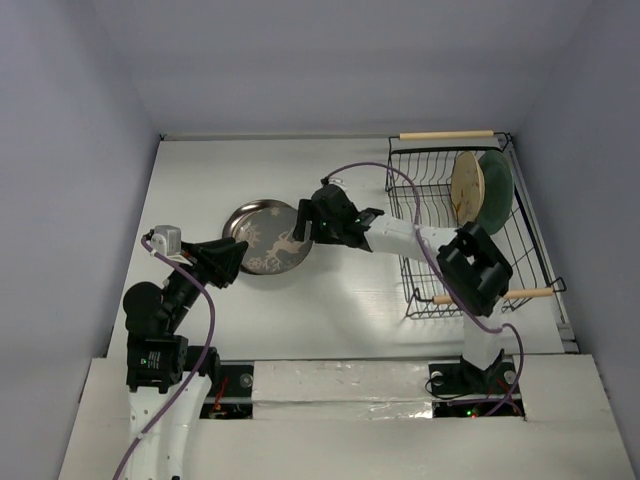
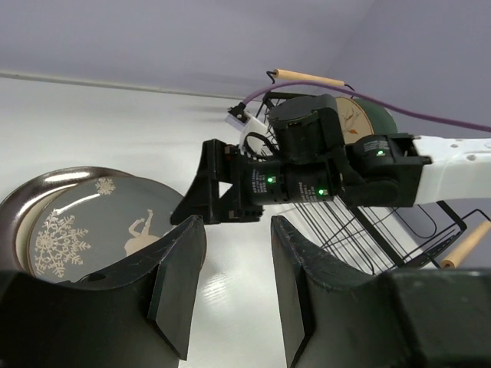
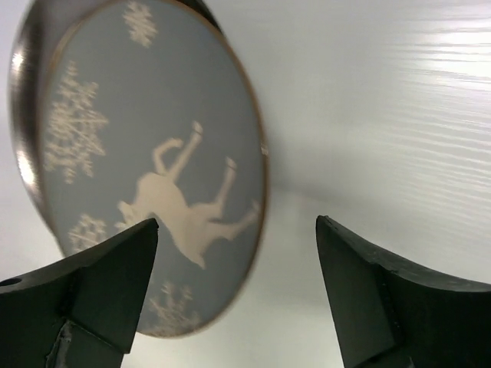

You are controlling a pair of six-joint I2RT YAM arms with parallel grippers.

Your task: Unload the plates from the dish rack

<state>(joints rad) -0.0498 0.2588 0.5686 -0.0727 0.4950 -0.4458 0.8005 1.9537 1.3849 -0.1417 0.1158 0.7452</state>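
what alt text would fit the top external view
Seen from above, the right gripper is open beside a deer-patterned plate stacked on a second plate on the white table, the left gripper open at its other side. A tan plate and a teal plate stand upright in the black wire dish rack at right.

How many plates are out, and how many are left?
Two are out: a grey reindeer plate stacked on a dark brown plate. The right gripper hangs open beside them, empty. Left: a tan plate and a teal plate in the black wire dish rack.
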